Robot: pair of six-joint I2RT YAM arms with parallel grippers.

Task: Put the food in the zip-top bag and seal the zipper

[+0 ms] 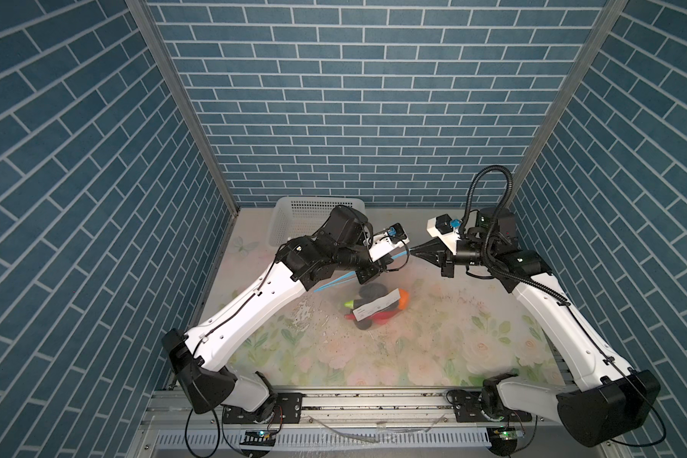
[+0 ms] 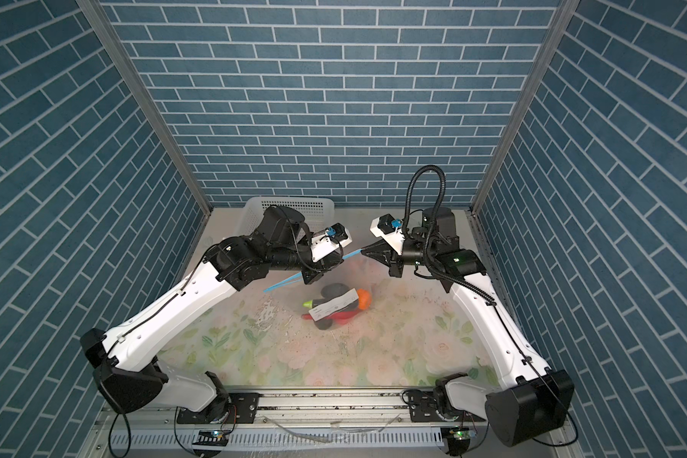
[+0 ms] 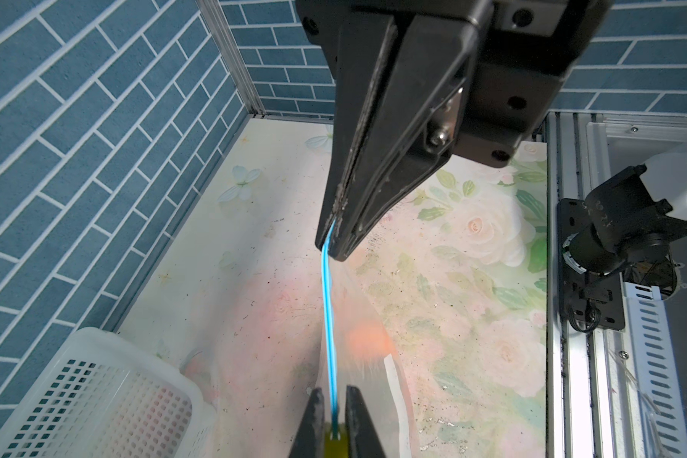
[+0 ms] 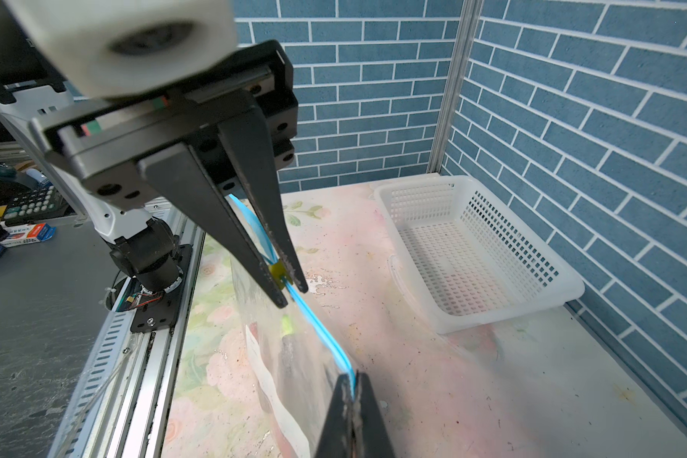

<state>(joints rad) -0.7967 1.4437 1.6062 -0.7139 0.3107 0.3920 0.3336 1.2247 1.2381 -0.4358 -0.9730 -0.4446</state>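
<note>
Here: left hand (image 4: 292,295) pinches yellow slider (image 4: 277,271); right hand (image 3: 334,244) clamps zipper (image 3: 328,309) end; white basket (image 1: 290,222) well apart, at back.

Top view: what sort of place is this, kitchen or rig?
Probably a staged robot test cell, not a kitchen: blue brick-print panels in an aluminium frame, a floral mat as tabletop, left arm and right arm bolted to a rail.

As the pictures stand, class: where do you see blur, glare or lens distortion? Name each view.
Both top views: brick walls splay outward, a wide-lens effect; the zip-top bag glints white. Left wrist view: orange food is a hazy smear through the film. Right wrist view: the white camera housing near the lens is blurred.
</note>
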